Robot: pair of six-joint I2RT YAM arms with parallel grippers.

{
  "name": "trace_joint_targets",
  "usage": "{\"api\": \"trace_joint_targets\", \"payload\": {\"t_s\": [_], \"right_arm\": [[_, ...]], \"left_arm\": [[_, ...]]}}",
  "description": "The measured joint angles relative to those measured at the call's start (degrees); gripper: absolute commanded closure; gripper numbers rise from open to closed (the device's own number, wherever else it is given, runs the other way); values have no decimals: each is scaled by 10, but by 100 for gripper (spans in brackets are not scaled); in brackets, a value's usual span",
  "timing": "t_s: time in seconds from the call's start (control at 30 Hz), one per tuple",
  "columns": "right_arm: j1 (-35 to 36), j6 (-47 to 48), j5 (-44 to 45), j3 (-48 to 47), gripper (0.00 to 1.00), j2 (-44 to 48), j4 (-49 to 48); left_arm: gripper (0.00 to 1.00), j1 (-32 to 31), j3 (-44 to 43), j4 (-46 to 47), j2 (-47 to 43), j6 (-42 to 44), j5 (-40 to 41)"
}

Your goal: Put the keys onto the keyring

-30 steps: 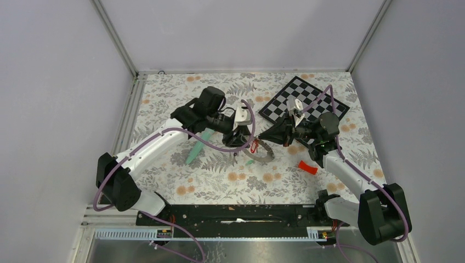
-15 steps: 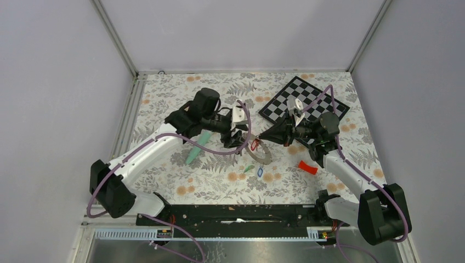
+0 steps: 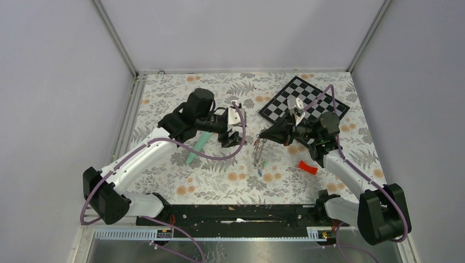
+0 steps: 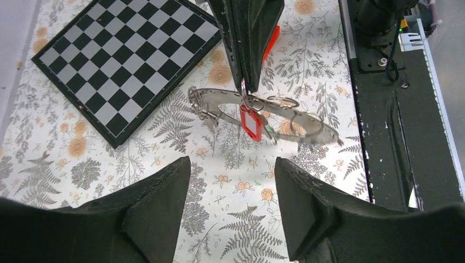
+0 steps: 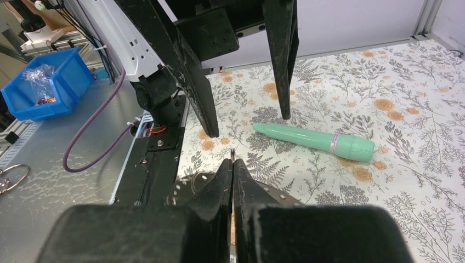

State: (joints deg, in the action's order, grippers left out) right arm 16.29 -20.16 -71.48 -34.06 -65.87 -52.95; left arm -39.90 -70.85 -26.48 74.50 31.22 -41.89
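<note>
- Right claw (image 4: 245, 82): clenching thin on the rim of the keyring (image 4: 315, 131), which is hanging above the floral tabletop (image 4: 82, 164), between the two arms.
- Red key (image 4: 251, 121): dangling from the keyring, just under the right claw's tip.
- Left claw (image 4: 233, 192): standing released, grasping nothing, facing the keyring but apart from it.
- Chessboard (image 4: 126, 60): lying flat beyond the keyring.
- Mint-green tube (image 5: 312, 141): lying flat near the left arm.

A checkered board (image 3: 282, 104) lies at the upper right of the flowery desk (image 3: 214, 183). A green tube (image 3: 193, 153) lies left of the middle. A small red piece (image 3: 307, 167) sits at the lower right.
</note>
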Motion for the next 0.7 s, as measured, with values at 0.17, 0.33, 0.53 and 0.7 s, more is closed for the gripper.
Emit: {"api": "trace_joint_targets", "payload": {"t_s": [0.17,0.33,0.53,0.7], "right_arm": [[-2,0,0,0,100,0,0],[-2,2,0,0,100,0,4],[-2,5,0,0,100,0,10],[-2,7,0,0,100,0,11]], "left_arm": [[36,-13,0,1,34,0,-7],[36,-30,0,5,79,0,-6],[36,-36,-1,5,96,0,-10],[37,-38,-2,16,96,-11,-15]]}}
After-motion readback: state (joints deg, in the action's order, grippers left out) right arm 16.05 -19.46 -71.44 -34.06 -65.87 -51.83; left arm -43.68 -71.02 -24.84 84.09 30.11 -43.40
